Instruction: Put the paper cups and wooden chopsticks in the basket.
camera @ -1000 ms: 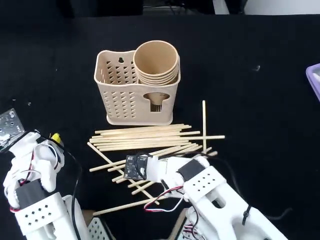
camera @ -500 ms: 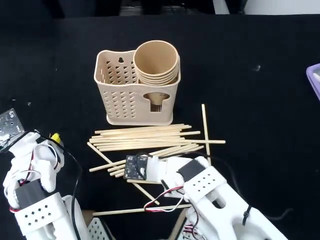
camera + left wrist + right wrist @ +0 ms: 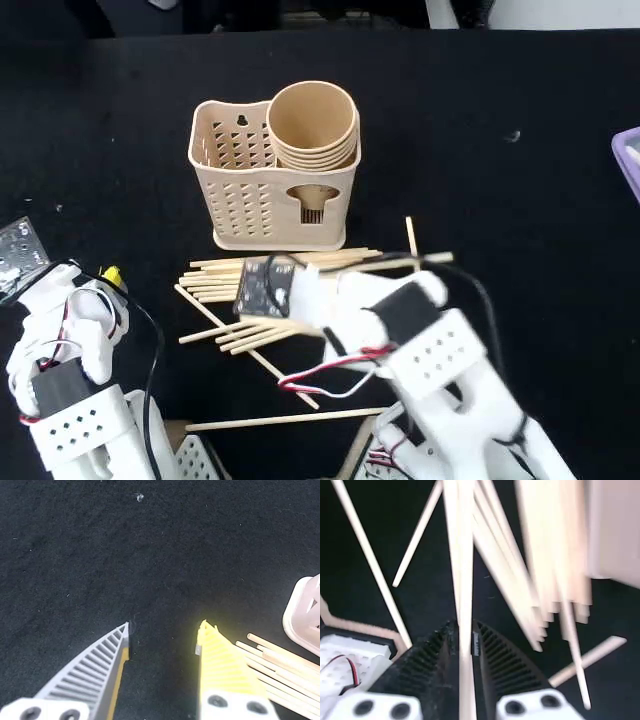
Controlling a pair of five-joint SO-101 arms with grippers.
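I'm pinching wooden chopsticks (image 3: 463,555) in my right claw (image 3: 464,629), just in front of the basket (image 3: 262,205) holding the paper cups (image 3: 312,122). My left claw (image 3: 162,629) is hovering open above the bench (image 3: 150,540).

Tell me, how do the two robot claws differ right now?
The left gripper has its fingers open with nothing between them; the right gripper has its fingers shut on wooden chopsticks. The left gripper sits over bare table beside the pile; the right gripper is over the pile, in front of the basket. Both have ribbed fingers.
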